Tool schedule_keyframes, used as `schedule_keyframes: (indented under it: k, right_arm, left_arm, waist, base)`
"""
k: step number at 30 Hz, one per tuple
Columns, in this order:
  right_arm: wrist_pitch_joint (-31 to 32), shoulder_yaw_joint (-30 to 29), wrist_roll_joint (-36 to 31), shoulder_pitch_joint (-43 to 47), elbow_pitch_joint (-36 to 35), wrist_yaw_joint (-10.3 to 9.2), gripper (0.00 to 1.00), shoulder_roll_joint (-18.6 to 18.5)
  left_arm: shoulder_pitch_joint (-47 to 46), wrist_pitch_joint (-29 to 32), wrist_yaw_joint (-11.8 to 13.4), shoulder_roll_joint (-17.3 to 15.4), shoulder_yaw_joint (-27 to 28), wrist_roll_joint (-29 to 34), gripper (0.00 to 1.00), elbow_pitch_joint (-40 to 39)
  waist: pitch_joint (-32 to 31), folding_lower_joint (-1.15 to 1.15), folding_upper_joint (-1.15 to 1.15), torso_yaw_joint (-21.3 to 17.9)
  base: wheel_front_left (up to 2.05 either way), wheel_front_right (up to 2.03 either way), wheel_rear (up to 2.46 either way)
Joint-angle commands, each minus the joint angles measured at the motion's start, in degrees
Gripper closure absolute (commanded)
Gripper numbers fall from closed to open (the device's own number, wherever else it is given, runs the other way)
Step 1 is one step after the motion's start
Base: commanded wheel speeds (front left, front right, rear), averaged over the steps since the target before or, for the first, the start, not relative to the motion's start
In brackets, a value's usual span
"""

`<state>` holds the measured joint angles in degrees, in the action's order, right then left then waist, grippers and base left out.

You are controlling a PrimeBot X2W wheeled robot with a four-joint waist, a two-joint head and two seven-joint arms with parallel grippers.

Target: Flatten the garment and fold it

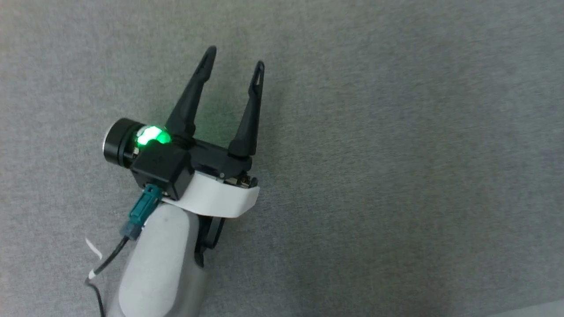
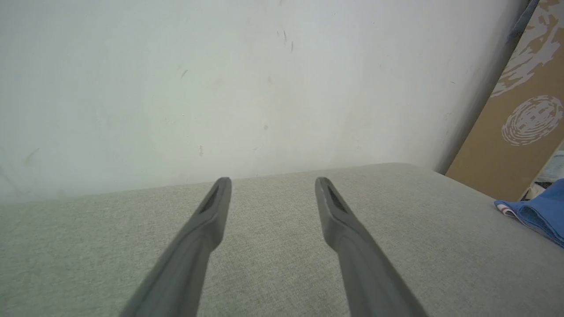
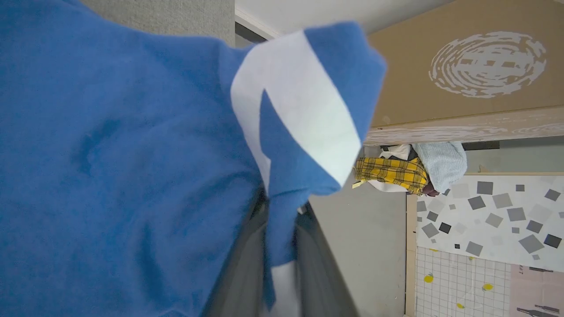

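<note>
In the head view, the left hand [image 1: 235,58] is seen spread wide over the grey surface [image 1: 396,154]. In the left wrist view, the blue garment [image 2: 537,213] is seen at the picture's right edge, on the surface. In the right wrist view, a garment fold is pinched by the right hand [image 3: 282,211].

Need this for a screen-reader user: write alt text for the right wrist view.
A blue garment with white print is pinched in the shut right tool. Behind, at the view's right, are a cardboard panel, a yellow plaid cloth and a board with grey squares.
</note>
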<state>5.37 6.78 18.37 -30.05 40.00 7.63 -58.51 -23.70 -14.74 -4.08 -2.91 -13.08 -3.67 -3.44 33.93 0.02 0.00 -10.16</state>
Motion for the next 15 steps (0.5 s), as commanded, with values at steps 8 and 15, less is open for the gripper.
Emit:
schedule_keyframes:
  k: [8, 15]
  right_arm:
    - [-6.35, -1.70, -4.31, -5.55, 9.65, -0.14, 0.00, 0.66]
    - [-9.90, -2.03, -7.81, -9.98, 12.91, -0.14, 0.00, 2.17]
  left_arm:
    - [-0.10, -0.26, 0.02, -0.02, 0.14, 0.34, 0.00, -0.91]
    - [1.64, -0.26, 0.47, 0.00, 1.23, -1.37, 0.00, -0.07]
  waist:
    - [4.43, -0.02, 0.00, 3.83]
    - [-0.84, -0.02, 0.00, 3.41]
  base:
    - [0.00, 0.00, 0.00]
    - [0.00, 0.00, 0.00]
